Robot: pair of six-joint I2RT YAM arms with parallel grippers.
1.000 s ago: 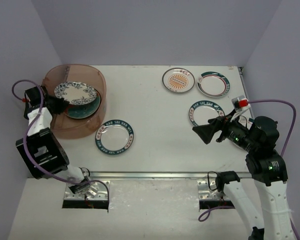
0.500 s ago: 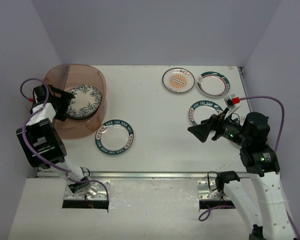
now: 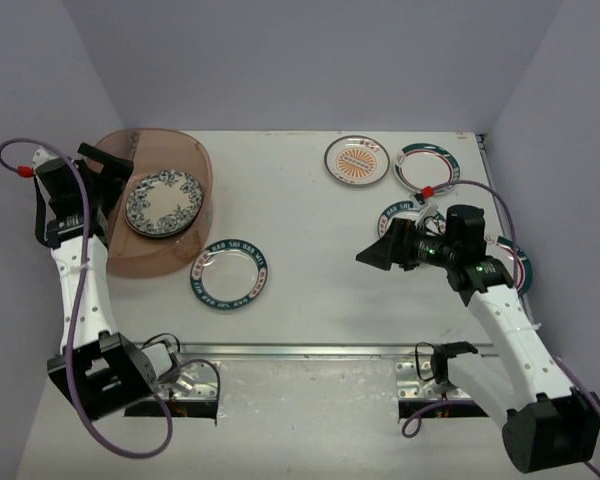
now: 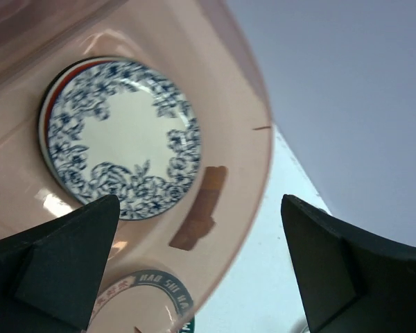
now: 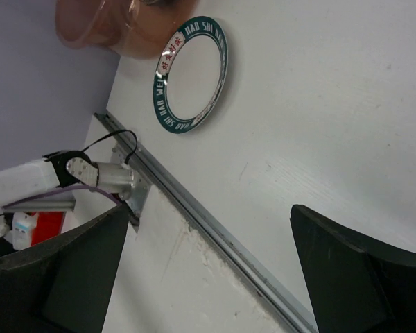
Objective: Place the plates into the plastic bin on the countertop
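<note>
Plates (image 3: 164,203) first: where do they lie?

Some are stacked in the plastic bin (image 3: 152,256), which sits at the far left of the tabletop (image 3: 310,235). The blue floral plate (image 4: 121,135) lies flat on top. Beneath it only thin edges of other plates show, so I cannot count them.

And outside the bin?

A teal-lettered plate (image 3: 230,274) lies flat just beside the bin's near right corner. Whether it touches the wall I cannot tell. An orange sunburst plate (image 3: 357,160) and a green-and-red rimmed plate (image 3: 428,167) sit side by side near the far right edge. A second teal-lettered plate (image 3: 398,213) lies nearer than those two, mostly hidden by the right arm. One more plate (image 3: 523,265) shows much of its rim and some of its white centre to the right of that arm.

How is the left pincer (image 4: 200,205)?

Spread wide with nothing between the fingers. It hangs above the bin's left side, and its camera looks down on the stack.

The right pincer (image 5: 209,208)?

Also spread wide and empty. It hovers over bare tabletop right of centre, just beside the half-hidden plate, with its fingers pointing left. Its camera sees the first teal-lettered plate, a corner of the bin and the metal rail (image 5: 215,239) along the tabletop's front edge.
</note>
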